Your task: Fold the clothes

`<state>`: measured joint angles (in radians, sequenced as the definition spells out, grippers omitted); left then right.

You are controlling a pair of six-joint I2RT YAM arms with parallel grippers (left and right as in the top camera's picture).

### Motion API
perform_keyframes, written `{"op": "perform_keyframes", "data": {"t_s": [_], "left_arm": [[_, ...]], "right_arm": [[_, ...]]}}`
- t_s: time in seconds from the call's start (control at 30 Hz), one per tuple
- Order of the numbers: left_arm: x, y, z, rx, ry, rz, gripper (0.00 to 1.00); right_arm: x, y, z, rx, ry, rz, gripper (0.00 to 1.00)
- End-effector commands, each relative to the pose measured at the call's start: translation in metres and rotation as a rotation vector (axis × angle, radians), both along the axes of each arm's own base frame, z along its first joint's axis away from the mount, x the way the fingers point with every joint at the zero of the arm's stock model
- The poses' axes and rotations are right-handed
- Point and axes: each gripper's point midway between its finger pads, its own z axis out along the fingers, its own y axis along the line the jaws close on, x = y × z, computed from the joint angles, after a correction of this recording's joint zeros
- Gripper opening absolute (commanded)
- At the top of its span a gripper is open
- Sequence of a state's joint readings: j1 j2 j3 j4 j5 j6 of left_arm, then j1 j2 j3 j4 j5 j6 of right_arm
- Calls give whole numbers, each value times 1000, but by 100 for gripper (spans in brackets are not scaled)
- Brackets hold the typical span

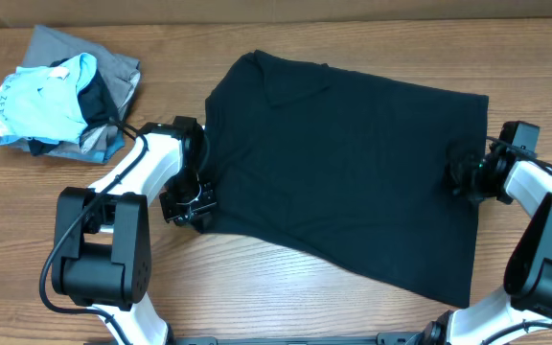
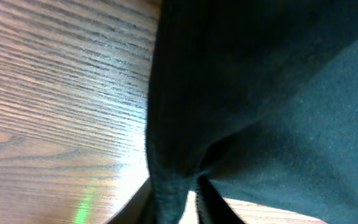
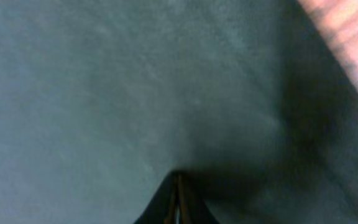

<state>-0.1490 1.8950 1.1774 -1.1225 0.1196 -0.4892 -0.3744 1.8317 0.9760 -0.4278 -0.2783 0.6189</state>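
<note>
A loose heap of clothing lies at the far left corner of the wood-grain worktop [image 1: 353, 307]. A crumpled light-blue garment [image 1: 41, 96] sits on top, a grey garment [image 1: 84, 53] spreads beneath and behind it, and a dark piece [image 1: 96, 96] is tucked between them. A pale tan strip [image 1: 353, 8] runs along the far edge. In the left wrist view, a small green glint [image 2: 82, 208] shows on the wood.

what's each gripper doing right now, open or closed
left gripper: slightly open at the edge of the black shirt
right gripper: closed, sweeping over the black shirt

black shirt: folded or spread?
Spread: black shirt lies flat as one panel on the table. Sleeves not visible; folded under or not, cannot tell.
</note>
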Motion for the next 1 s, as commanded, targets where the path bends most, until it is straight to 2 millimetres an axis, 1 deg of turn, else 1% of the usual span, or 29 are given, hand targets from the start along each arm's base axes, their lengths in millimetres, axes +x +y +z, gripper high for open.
{"op": "perform_keyframes", "data": {"t_s": [0.0,0.03,0.07,0.13,0.2,0.27,0.3,0.33,0.37,0.4,0.43,0.5,0.57,0.6,0.63,0.7,0.73,0.77,0.8,0.83,0.87,0.9,0.93,0.97], "left_arm": [[2,-3,5,-18,-21,-12,31],[2,-3,5,-20,-23,-11,33],[4,-6,5,-34,-30,-10,38],[9,-12,4,-68,-48,-4,43],[15,-20,4,-112,-73,6,45],[21,-28,5,-155,-96,13,46],[24,-30,5,-166,-108,16,47],[25,-30,4,-165,-110,17,48],[25,-29,4,-161,-113,16,48],[25,-29,4,-160,-113,16,48],[25,-29,4,-158,-113,15,48],[25,-29,4,-158,-113,15,48],[25,-29,4,-158,-112,15,48],[25,-28,4,-158,-111,15,47],[24,-28,4,-158,-107,16,47],[22,-28,4,-156,-101,16,47],[22,-28,5,-156,-97,16,47],[20,-28,5,-155,-91,16,47],[20,-28,5,-154,-89,16,47],[19,-28,5,-154,-87,16,47],[19,-28,5,-154,-87,16,47],[19,-28,5,-154,-86,16,48],[19,-28,5,-154,-86,16,48],[19,-28,5,-154,-86,16,49]], "right_arm": [[5,-3,-33,27,51,-141,4],[11,-4,-38,27,33,-151,4],[23,-5,-44,23,-5,-150,4],[38,-4,-51,17,-59,-147,4],[53,-2,-49,23,-120,-127,4],[67,0,-40,28,-185,-108,4],[76,2,-33,38,-224,-77,4],[81,4,-28,43,-241,-57,4],[91,8,-14,66,-291,5,4],[97,13,-3,84,-326,54,8],[100,15,5,97,-347,85,13],[103,20,28,129,-383,154,24],[100,22,51,141,-402,200,27],[97,22,65,138,-415,226,29],[90,20,85,117,-426,248,31],[80,16,109,87,-442,263,35],[70,11,130,68,-451,247,39],[54,5,153,45,-453,217,43],[42,0,166,26,-445,192,45],[25,-4,177,2,-419,157,50],[9,-9,184,-20,-385,121,54],[-24,-17,183,-63,-281,49,56],[-47,-23,177,-81,-187,-15,55],[-79,-29,165,-103,-44,-90,55]]}}
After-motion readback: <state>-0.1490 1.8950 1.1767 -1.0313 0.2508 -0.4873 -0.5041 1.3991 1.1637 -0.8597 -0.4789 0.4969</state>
